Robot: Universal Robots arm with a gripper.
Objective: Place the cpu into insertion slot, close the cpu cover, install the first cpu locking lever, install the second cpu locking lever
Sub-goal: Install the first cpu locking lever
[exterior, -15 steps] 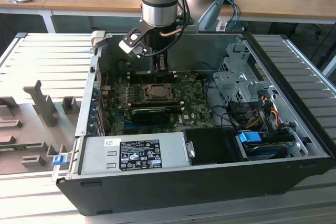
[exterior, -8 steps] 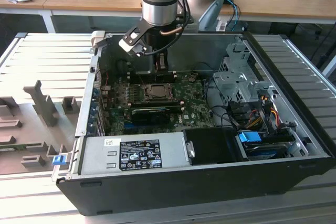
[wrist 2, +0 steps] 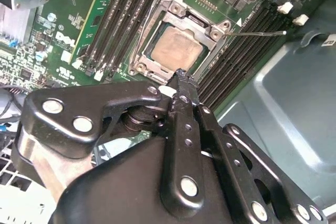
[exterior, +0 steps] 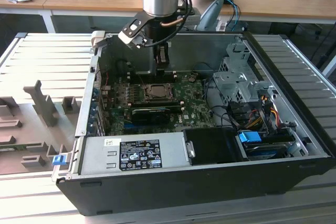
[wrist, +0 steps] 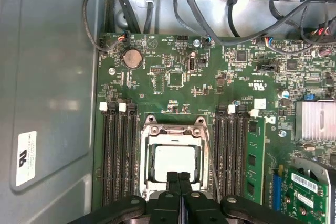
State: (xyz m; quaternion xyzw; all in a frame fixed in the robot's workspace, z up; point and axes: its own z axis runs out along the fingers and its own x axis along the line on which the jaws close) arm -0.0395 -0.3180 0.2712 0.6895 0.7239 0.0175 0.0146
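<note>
You had the tool (wrist: pixel 178 181) clenched, its 2 fingers pressed together with nothing between them, hanging just over one edge of the socket in both wrist views. The cpu (wrist: pixel 176 162) lay flat in the insertion slot (wrist: pixel 151 169). The cpu cover (wrist: pixel 173 128) appeared folded down around it, its cut-out framing the metal top. 1 thin wire locking lever (wrist 2: pixel 260 33) stuck out sideways from a corner of the socket across the memory slots (wrist 2: pixel 247 51). I judged that lever unlatched, and the lever work to be the step in hand; whether the other lever was hooked I could not tell. With shut fingers you were working as a pusher, not a pincer, so contact belonged on the wire alone, near its free end, where leverage is greatest. Bearing down on the cover or the chip risked the pins beneath. The lever looked springy and likely to slip, so a slow, square push, clear of the white memory clips (wrist: pixel 103 107), would have suited it best.
</note>
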